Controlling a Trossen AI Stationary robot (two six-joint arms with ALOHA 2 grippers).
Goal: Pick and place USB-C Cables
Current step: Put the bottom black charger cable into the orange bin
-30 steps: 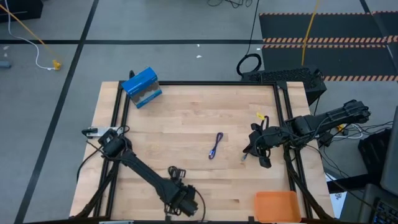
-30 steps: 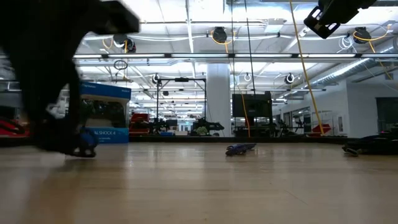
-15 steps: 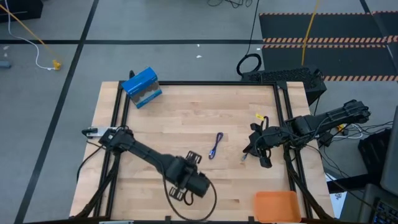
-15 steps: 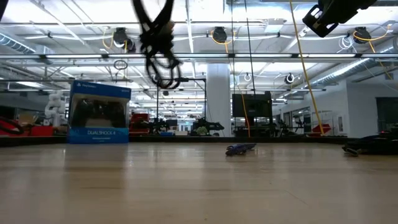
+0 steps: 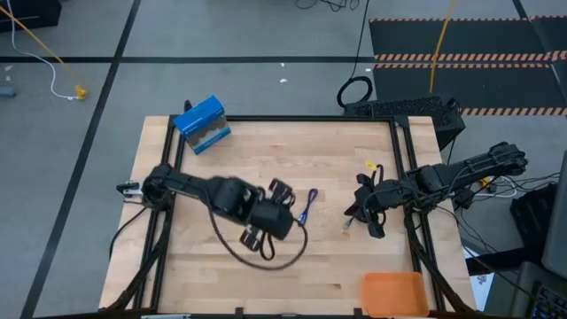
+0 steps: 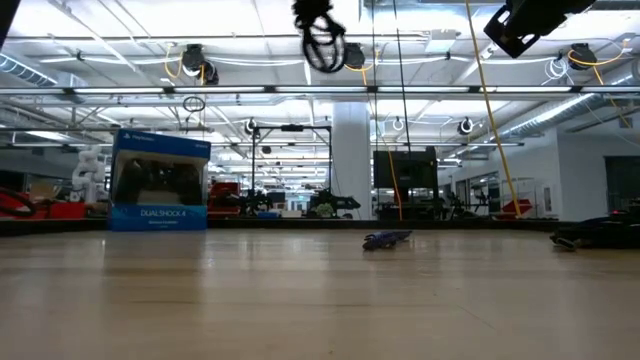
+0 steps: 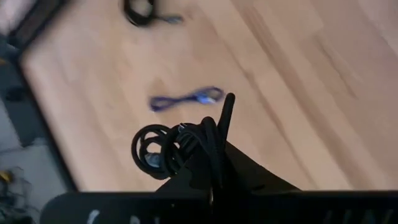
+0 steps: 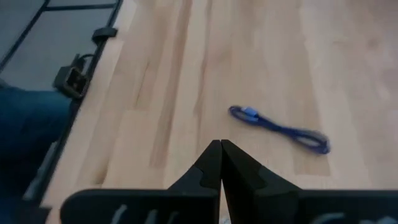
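My left gripper point(image 5: 282, 190) hovers high over the middle of the table, shut on a black coiled USB-C cable point(image 7: 155, 152), which shows at the top of the low view point(image 6: 322, 42). The purple-blue cable point(image 5: 306, 208) lies flat on the wood just beyond it point(image 7: 186, 99) point(image 6: 387, 239) point(image 8: 280, 127). Another black cable point(image 7: 146, 11) lies farther off toward the right side point(image 6: 590, 235). My right gripper point(image 8: 221, 149) is shut and empty, raised near the table's right edge point(image 5: 370, 211) point(image 6: 520, 25). My left gripper pinches the black cable coil between its two shut fingers point(image 7: 214, 140). The loops point(image 7: 149, 155) stick out to one side of the fingers. The coil is lifted clear of the table and hangs below the gripper in the low view point(image 6: 322, 50).
A blue box point(image 5: 202, 124) point(image 6: 160, 180) stands at the far left corner. An orange tray point(image 5: 394, 291) sits at the near right edge. A small yellow piece point(image 5: 370, 166) lies near the right arm. The left arm's thick black cord point(image 5: 266, 257) loops over the near middle.
My left gripper has swung from the near edge toward the middle of the table and the purple-blue cable, rising as it went. The black coil has gone with it from table height to well above the table. The right arm has kept still.
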